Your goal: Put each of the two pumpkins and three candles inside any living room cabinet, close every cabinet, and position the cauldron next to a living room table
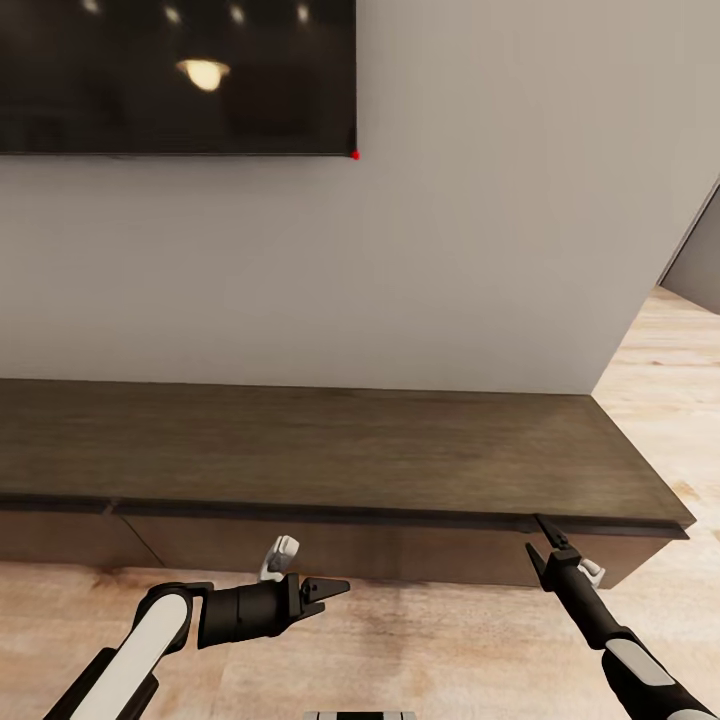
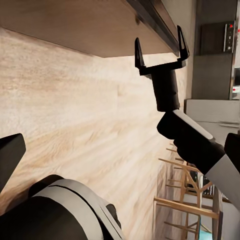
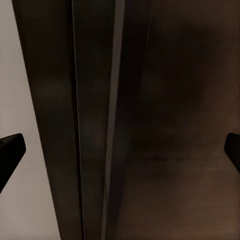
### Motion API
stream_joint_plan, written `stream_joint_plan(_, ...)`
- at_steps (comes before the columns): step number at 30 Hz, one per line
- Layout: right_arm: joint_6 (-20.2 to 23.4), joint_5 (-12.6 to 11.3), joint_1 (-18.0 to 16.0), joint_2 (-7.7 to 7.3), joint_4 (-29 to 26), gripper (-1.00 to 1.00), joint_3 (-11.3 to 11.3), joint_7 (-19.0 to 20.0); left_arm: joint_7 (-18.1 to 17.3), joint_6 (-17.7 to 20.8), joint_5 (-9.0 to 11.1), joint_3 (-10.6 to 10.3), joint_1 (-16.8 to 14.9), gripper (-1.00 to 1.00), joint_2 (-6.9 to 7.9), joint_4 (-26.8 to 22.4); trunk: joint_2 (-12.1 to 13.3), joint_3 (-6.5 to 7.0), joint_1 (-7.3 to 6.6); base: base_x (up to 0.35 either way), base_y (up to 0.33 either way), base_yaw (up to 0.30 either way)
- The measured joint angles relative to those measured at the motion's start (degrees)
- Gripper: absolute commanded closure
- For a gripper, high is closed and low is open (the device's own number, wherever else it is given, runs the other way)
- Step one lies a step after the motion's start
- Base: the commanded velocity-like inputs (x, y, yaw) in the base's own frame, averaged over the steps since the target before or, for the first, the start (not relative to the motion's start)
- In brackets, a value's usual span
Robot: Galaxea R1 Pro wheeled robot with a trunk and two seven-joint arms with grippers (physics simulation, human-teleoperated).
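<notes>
Dark-brown cabinet (image 1: 340,450), right tool (image 1: 541,545) spread at its front edge

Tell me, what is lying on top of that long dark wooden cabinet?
Nothing shows on the cabinet top: bare dark wood, with the TV on the wall above. Its drawers look shut, so their insides stay hidden.

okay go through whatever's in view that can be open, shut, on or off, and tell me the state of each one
cabinet: drawer fronts flush, closed; nothing on top.
right gripper: jaws open, empty, up at the cabinet's front top edge.
left gripper: jaws open, empty, low over the floor in front of the cabinet.
wall screen: dark, reflecting ceiling lights.
</notes>
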Motion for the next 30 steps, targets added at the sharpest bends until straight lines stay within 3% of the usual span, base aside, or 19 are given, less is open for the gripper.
stream_joint_plan(3, 0.0, 0.0, 0.0, 0.0, 0.0, -1.0, 0.0, 0.0, 0.0, 0.0, 0.0, 0.0, 0.0, -1.0, 0.0, 0.0, 0.0, 0.0, 0.0, 0.0, 0.0, 0.0)
stream_joint_plan(4, 0.0, 0.0, 0.0, 0.0, 0.0, 1.0, 0.0, -0.1, 0.0, 0.0, 0.0, 0.0, 0.0, -1.0, 0.0, 0.0, 0.0, 0.0, 0.0, 0.0, 0.0, 0.0)
stream_joint_plan(30, -0.5, 0.4, 0.0, 0.0, 0.0, 1.0, 0.1, -0.6, 0.0, 0.0, 0.0, 0.0, 0.0, -1.0, 0.0, 0.0, 0.0, 0.0, 0.0, 0.0, 0.0, 0.0)
